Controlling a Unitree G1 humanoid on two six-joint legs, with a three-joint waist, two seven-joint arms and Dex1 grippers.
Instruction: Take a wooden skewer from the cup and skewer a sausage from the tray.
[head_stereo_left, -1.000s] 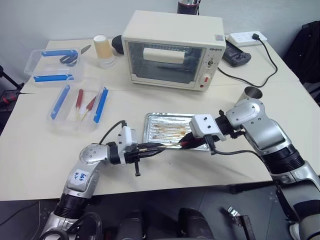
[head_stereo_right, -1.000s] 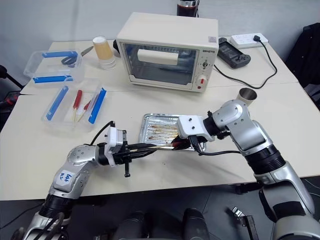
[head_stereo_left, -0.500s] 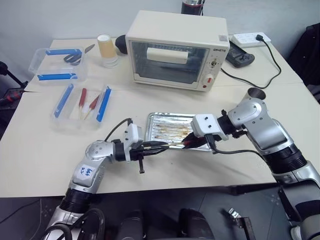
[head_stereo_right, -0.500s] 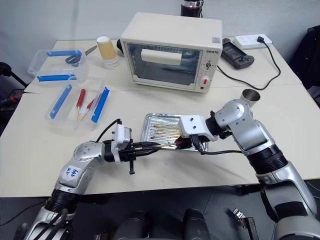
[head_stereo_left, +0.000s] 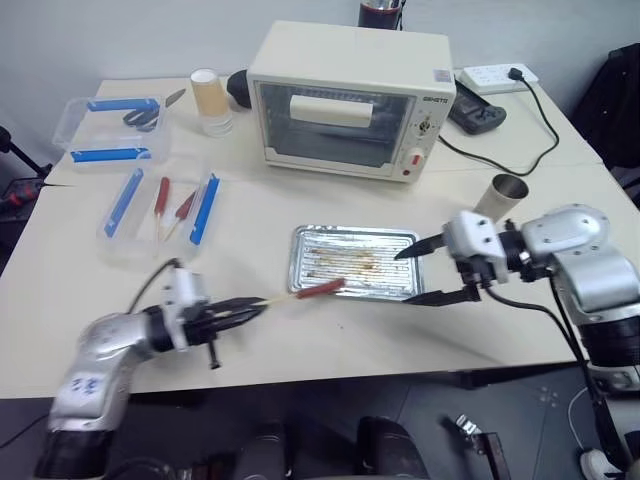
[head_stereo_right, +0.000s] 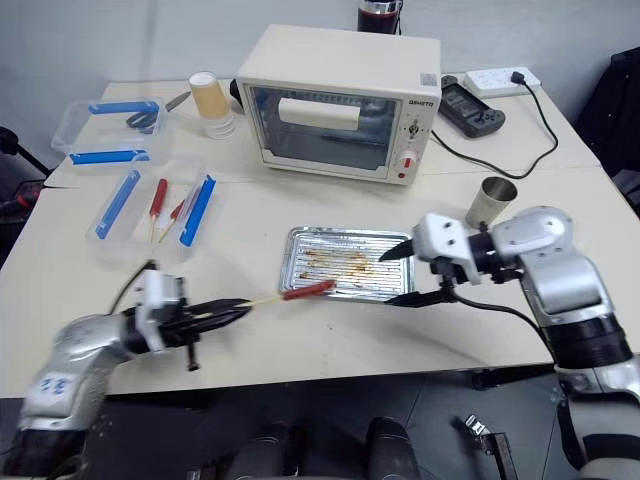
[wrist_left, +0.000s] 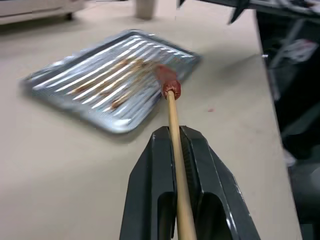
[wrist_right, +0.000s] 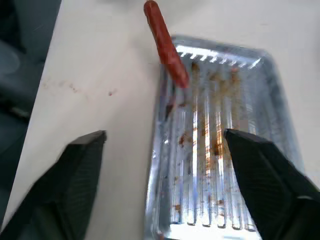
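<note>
- Left gripper (head_stereo_left: 238, 311): fingers clamped shut on the wooden skewer (head_stereo_left: 282, 297), low over the near-left part of the table (head_stereo_left: 300, 350).
- Wooden skewer: runs from the clamped fingers rightward and slightly away, its far end buried in the sausage (head_stereo_left: 320, 290).
- Sausage: threaded on the skewer tip, held over the near-left corner of the tray (head_stereo_left: 400, 285); whether it touches the rim cannot be told.
- Right gripper (head_stereo_left: 428, 270): fingers spread wide, holding nothing, fingertips over the tray's right edge.
- Tray: otherwise bare, ridged bottom streaked with brown grease.
- Cup (head_stereo_left: 500, 197): upright, far of the right gripper, near it but apart.
- Status, judged: skewering appears done.
- Risk: the sausage sits only on the tip; tilting the skewer downward or a sudden swing could let it slide off.
- Risk: the grip is at the skewer's near end, so the stick could twist or sag between the fingers.
</note>
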